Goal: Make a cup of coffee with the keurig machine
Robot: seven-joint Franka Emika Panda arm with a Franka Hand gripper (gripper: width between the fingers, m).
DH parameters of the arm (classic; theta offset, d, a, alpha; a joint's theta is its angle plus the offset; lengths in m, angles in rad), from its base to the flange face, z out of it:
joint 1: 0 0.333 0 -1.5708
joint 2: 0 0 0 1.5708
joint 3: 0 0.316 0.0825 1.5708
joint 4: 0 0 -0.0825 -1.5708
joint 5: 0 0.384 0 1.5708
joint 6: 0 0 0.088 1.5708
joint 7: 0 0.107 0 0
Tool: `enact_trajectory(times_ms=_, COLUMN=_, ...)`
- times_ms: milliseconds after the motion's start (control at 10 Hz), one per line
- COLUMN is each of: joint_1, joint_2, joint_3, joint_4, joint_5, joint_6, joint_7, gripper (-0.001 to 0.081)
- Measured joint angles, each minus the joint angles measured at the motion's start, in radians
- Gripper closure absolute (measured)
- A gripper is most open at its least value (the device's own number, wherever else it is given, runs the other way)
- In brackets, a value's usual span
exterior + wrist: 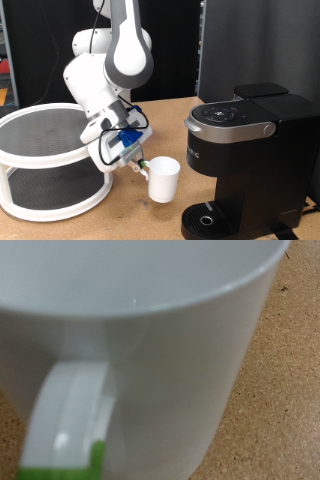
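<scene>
The white cup (164,180) stands upright on the wooden table, just to the exterior view's left of the black keurig machine (250,150). The machine's lid is down, and its round drip tray (205,218) is bare. My gripper (138,166) reaches down at a slant to the cup's handle side, where a green mark shows. In the wrist view the cup (150,340) fills the frame, very close. Its handle (65,420) with the green mark (95,455) shows, but my fingers do not. Neither view shows whether the fingers clasp the handle.
A white round two-tier rack (45,160) with mesh shelves stands at the exterior view's left, close behind the arm. Bare wooden tabletop (285,370) lies around the cup. Dark panels stand behind the table.
</scene>
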Motion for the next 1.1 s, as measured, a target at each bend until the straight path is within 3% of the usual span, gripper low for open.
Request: enact_trajectory(times_ms=1100, joint_1=0.014, joint_2=0.170, joint_3=0.108, joint_4=0.144, joint_5=0.272, joint_6=-0.011, joint_7=-0.140, gripper=0.0738)
